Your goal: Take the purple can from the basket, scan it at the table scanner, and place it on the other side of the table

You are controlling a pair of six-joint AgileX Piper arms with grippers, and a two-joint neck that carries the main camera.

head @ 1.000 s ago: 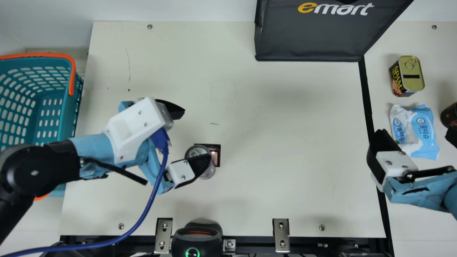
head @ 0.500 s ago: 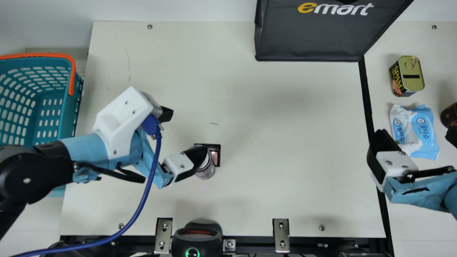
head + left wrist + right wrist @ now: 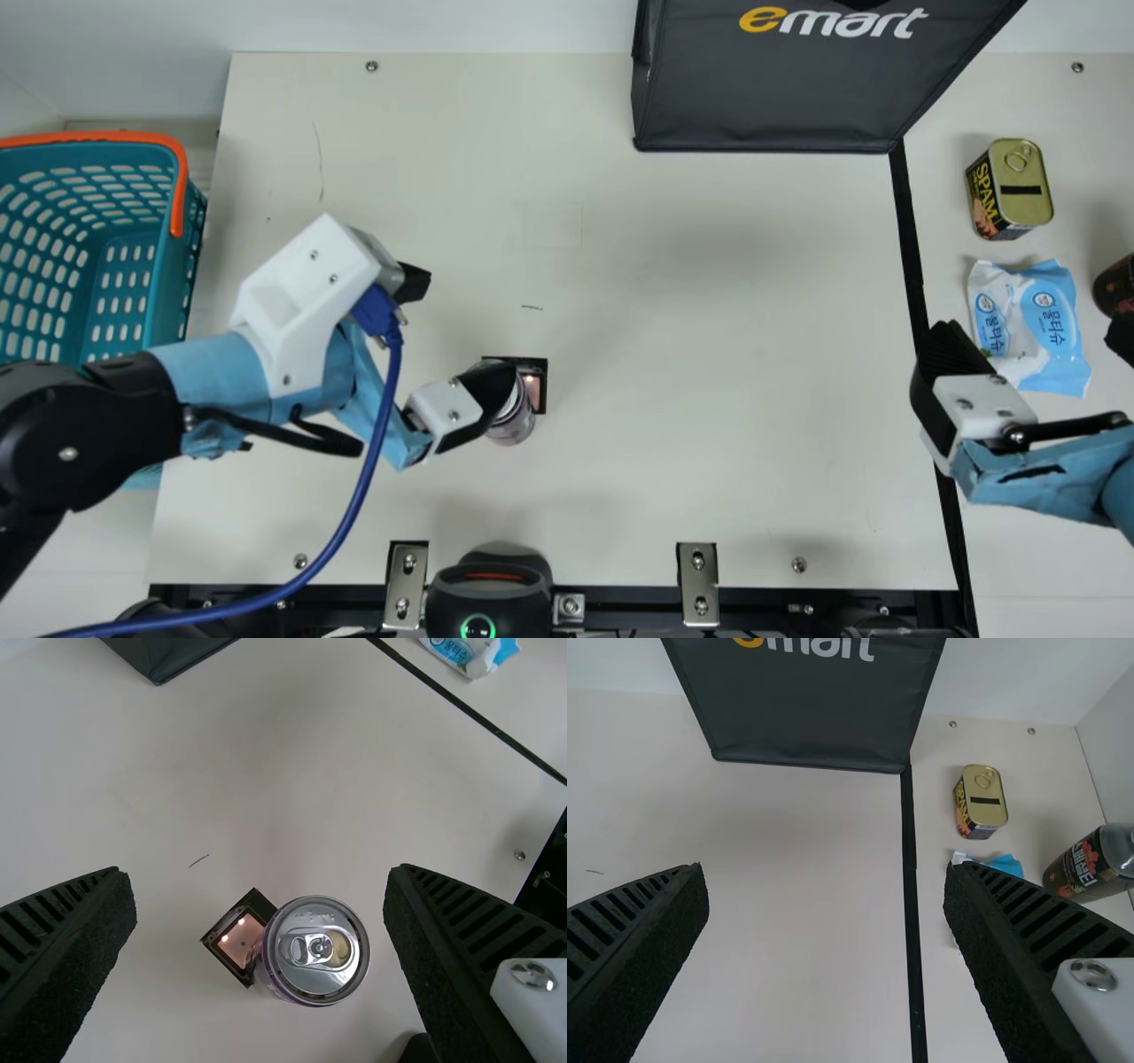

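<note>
Purple can [image 3: 509,431]: found standing upright on the cream desk [image 3: 709,399], left of centre and somewhat low in the main view, just beside a small dark-framed panel [image 3: 535,390] with pinkish glow, whose frame it partly covers from above. My left end effector [image 3: 471,330], reaching in from the left of the frame, is spread wide; the left wrist view shows the can's silver lid and pull tab between the two ribbed fingers, with bare surface visible on each side, so nothing is pinched. In the main view, one of those fingers overlaps the can's upper part. My right end effector [image 3: 1032,338], at the right edge of the frame, is likewise spread, with nothing between its fingers. A blue cable [image 3: 376,443] runs from the left arm's white housing [image 3: 292,292] down to the lower left. Teal basket [image 3: 159,266] with orange rim noted at the left edge. Dark bag [image 3: 762,97] noted at the top, right of centre. Beyond the black line [image 3: 905,221], on the right side: a gold-lidded tin [image 3: 1028,186] at upper right, a blue and white packet [image 3: 1045,319] below it, near my right end effector, and a dark bottle [image 3: 1116,285] at the far right edge. Black device [image 3: 488,598] with a lit green ring noted at the bottom, left of centre.
</note>
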